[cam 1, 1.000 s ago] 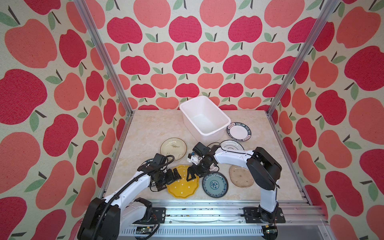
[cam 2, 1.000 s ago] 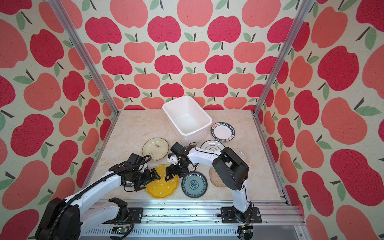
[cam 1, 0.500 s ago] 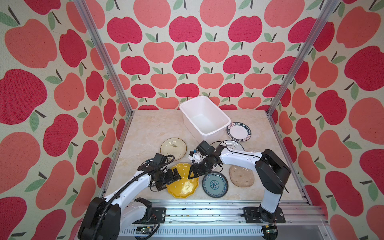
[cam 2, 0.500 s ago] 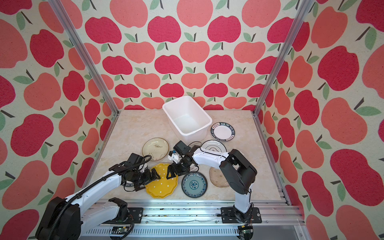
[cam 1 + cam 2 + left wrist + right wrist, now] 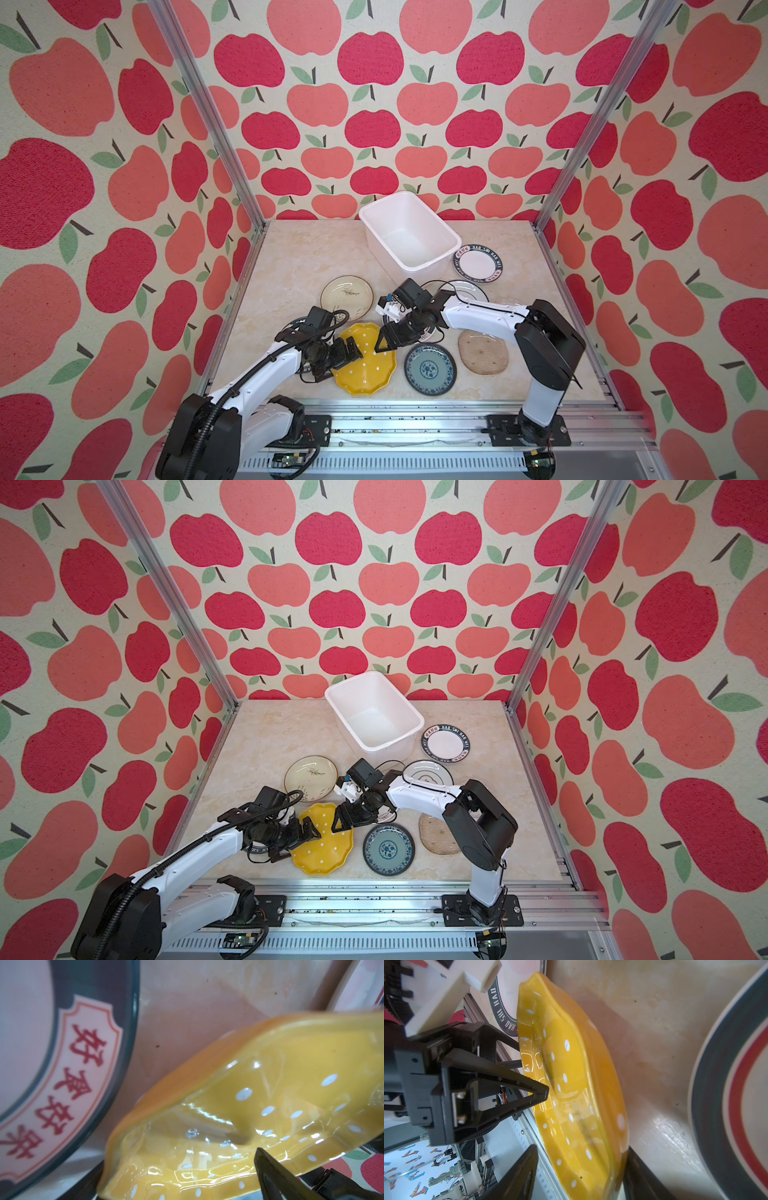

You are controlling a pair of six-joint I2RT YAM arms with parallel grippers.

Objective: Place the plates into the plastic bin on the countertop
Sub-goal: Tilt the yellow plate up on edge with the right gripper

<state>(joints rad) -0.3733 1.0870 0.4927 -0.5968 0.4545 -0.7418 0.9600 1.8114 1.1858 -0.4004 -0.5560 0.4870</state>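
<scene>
The right hand straddles the tilted yellow plate's far rim, jaws half-spread and not clamped. The left hand gapes wide at the plate's left edge.

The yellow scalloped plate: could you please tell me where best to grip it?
Grip the yellow plate by the rim edge facing the right gripper, approaching from there: that edge looks lifted off the countertop, leaving room for one of the jaws beneath.
</scene>
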